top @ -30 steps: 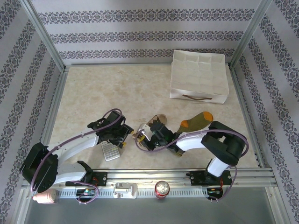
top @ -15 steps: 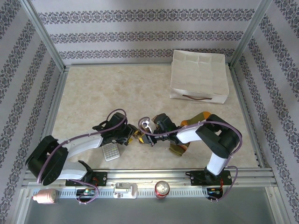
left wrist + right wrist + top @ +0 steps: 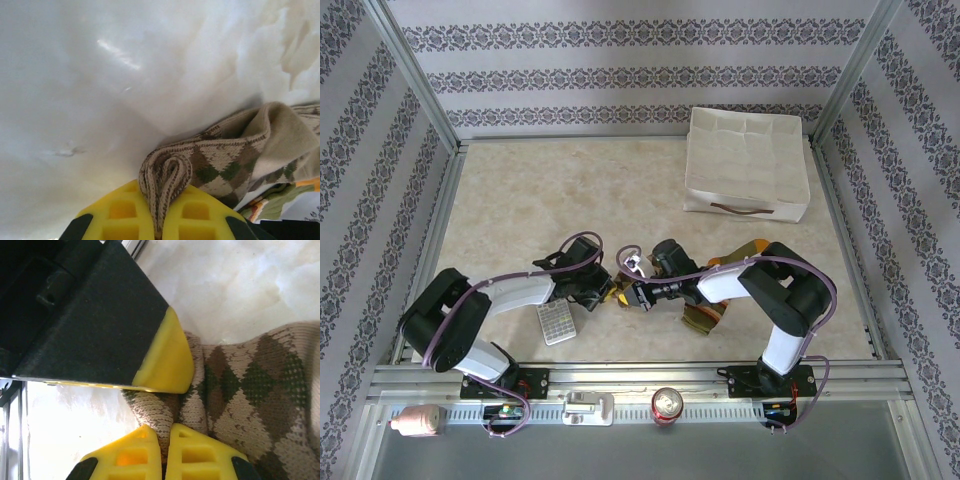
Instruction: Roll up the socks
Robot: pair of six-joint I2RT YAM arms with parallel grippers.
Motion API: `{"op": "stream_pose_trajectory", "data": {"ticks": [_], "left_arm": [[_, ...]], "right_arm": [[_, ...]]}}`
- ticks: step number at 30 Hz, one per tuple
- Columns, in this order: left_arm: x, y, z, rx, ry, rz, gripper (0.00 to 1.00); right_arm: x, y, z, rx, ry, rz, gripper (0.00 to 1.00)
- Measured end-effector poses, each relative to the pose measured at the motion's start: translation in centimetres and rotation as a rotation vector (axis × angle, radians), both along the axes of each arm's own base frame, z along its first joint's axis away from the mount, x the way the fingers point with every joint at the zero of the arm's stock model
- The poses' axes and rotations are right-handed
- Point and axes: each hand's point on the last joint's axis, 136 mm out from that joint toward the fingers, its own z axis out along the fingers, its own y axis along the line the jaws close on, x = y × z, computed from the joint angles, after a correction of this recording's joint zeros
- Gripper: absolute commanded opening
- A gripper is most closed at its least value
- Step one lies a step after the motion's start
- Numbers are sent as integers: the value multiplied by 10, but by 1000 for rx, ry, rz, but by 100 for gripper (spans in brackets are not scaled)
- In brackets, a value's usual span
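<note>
Together, left hand (image 3: 160, 216), right hand (image 3: 165, 451) pinch argyle sock (image 3: 227, 161), tabletop (image 3: 570, 190) beyond

The argyle sock (image 3: 225, 160) is brown-beige, the olive sock (image 3: 750, 248) orange-patched.

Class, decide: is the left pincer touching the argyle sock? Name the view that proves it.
Touching. The left wrist view shows the left pincer shut on the argyle sock, a bunched fold pinched between its yellow fingers.

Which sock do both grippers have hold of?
The brown-and-beige argyle sock, pinched by the left gripper and right gripper; the olive green sock lies ungripped under the right arm.
</note>
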Motion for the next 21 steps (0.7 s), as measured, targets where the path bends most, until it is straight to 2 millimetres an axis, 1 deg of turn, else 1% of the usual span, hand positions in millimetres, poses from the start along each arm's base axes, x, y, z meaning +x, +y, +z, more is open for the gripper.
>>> {"op": "stream_pose_trajectory", "data": {"ticks": [2,3,5,7,9,10,12,14,18,21], "left_arm": [[-9,5,1,15,38,13,0],[-16,8,2,23,63,20,0],[-30,14,3,45,115,34,0],[-44,22,2,76,175,59,0],[-52,27,0,106,234,87,0],[-52,27,0,119,260,98,0],[-51,24,0,146,306,105,0],[-48,19,0,170,353,102,0],[-46,13,-1,187,405,96,0],[-46,13,0,197,416,97,0]], "right_arm": [[-7,5,1,-17,-30,39,23],[-14,9,2,-33,-74,71,33],[-28,13,6,-69,-176,118,45],[-49,9,11,-118,-301,157,54],[-65,2,17,-162,-410,186,56],[-70,0,21,-182,-461,192,58],[-72,2,29,-209,-557,191,61],[-77,5,32,-237,-638,194,61],[-87,7,22,-321,-731,221,61],[-80,9,14,-395,-784,211,61]]}}
